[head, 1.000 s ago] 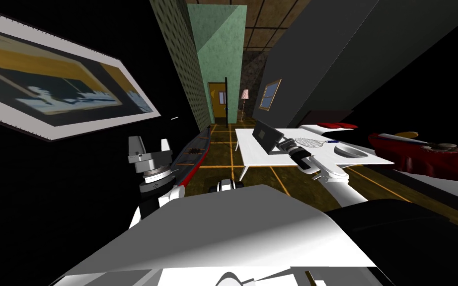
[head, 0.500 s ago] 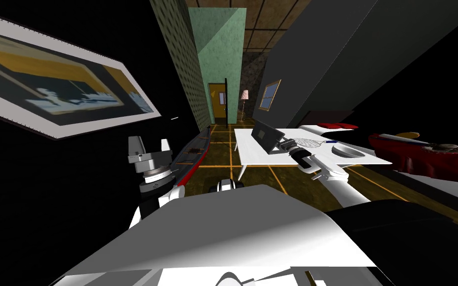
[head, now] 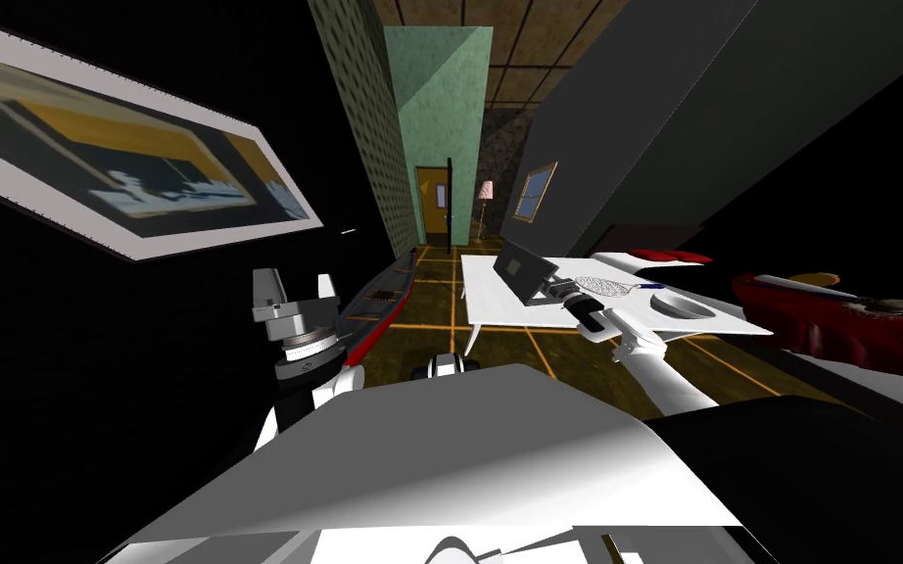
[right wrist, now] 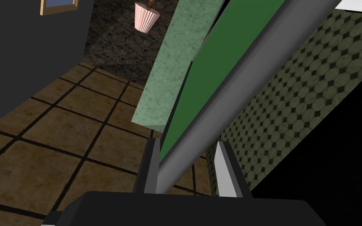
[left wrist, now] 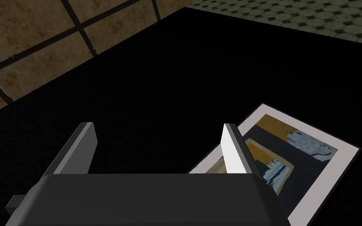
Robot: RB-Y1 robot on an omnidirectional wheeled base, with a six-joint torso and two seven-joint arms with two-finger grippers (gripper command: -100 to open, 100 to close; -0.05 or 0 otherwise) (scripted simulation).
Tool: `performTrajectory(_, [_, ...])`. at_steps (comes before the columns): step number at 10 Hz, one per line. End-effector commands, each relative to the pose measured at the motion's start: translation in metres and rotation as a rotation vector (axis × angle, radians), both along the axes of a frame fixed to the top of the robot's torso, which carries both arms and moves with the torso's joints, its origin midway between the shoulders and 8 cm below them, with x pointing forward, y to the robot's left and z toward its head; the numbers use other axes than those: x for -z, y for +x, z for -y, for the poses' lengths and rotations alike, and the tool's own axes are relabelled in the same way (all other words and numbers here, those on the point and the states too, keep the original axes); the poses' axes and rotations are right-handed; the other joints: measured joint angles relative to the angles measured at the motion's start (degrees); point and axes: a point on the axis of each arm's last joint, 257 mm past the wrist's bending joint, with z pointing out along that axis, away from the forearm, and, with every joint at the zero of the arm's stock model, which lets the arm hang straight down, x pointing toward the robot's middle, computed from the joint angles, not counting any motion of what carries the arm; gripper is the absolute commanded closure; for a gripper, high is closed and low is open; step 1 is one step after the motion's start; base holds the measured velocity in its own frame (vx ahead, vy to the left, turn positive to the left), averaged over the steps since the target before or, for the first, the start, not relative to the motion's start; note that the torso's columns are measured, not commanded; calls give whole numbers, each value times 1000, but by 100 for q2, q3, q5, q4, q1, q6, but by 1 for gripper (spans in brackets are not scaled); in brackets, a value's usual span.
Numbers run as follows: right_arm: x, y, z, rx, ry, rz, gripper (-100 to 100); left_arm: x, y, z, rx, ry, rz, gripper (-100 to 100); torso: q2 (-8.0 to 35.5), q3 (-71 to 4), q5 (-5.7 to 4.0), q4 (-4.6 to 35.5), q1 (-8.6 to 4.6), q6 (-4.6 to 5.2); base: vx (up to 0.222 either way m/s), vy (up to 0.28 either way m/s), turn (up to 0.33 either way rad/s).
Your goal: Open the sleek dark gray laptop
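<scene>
Closest to me, my left gripper hangs raised beside the chest, off to the left of the work. In its wrist view the left gripper has its two fingers spread wide with nothing between them.

My right arm reaches forward over the near edge of the white table. The right gripper sits at the laptop, on the side of the lid nearest me. From the right wrist, the right gripper has its blades pinched onto the lid's edge, one on each face. There the laptop shows as a smooth mid-grey band running diagonally away from the fingers, with a flat green face on one side of it.

From the head camera the laptop is a thin dark grey slab with a small pale patch on its back. Its lid stands tilted up off the base, partly raised. It sits toward the table's near left part.

Just beyond the gripper lie a wire skimmer and a shallow grey bowl, both apart from the laptop.

Left of the table a grey and red canoe lies on the tiled floor. Far down the hall stand a yellow door and a floor lamp with a pink shade.
</scene>
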Motion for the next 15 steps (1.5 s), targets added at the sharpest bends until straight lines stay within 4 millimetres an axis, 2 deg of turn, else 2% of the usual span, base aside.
performTrajectory(1, [19, -1, 5, 23, 113, 2, 100, 0, 0, 0, 0, 0, 0, 0, -4, -2, -8, -7, -8, 3, -40, -96, 36])
performTrajectory(2, [24, 0, 5, 26, 153, 7, 100, 0, 0, 0, 0, 0, 0, 0, 0, 2, -18, -15, -8, 5, -28, -92, 25])
performTrajectory(3, [9, 4, 1, 9, 120, 26, 100, 0, 0, 0, 0, 0, 0, 0, -1, 3, -25, -20, -6, 0, -12, -38, 17])
performTrajectory(4, [24, 6, -2, 16, 209, 38, 100, 0, 0, 0, 0, 0, 0, 0, -2, 0, -5, -13, 24, -9, -18, -84, 8])
performTrajectory(6, [44, 6, -6, 24, 292, 43, 100, 0, 0, 0, 0, 0, 0, 0, -7, 0, -25, -26, 8, -24, -17, -122, 29])
performTrajectory(7, [44, 6, -6, 24, 292, 43, 100, 0, 0, 0, 0, 0, 0, 0, -10, -2, -38, -36, -2, -13, -18, -74, 19])
performTrajectory(12, [92, 7, -22, 41, 500, 54, 100, 0, 0, 0, 0, 0, 0, 0, -29, -12, -57, -57, -10, -22, -23, -87, 3])
performTrajectory(14, [92, 7, -22, 41, 500, 54, 100, 0, 0, 0, 0, 0, 0, 0, -39, -19, -57, -63, 2, -27, -13, -43, -1])
performTrajectory(15, [102, 7, -27, 44, 541, 57, 100, 0, 0, 0, 0, 0, 0, 0, -31, -15, -39, -53, 34, -31, 2, -36, -4])
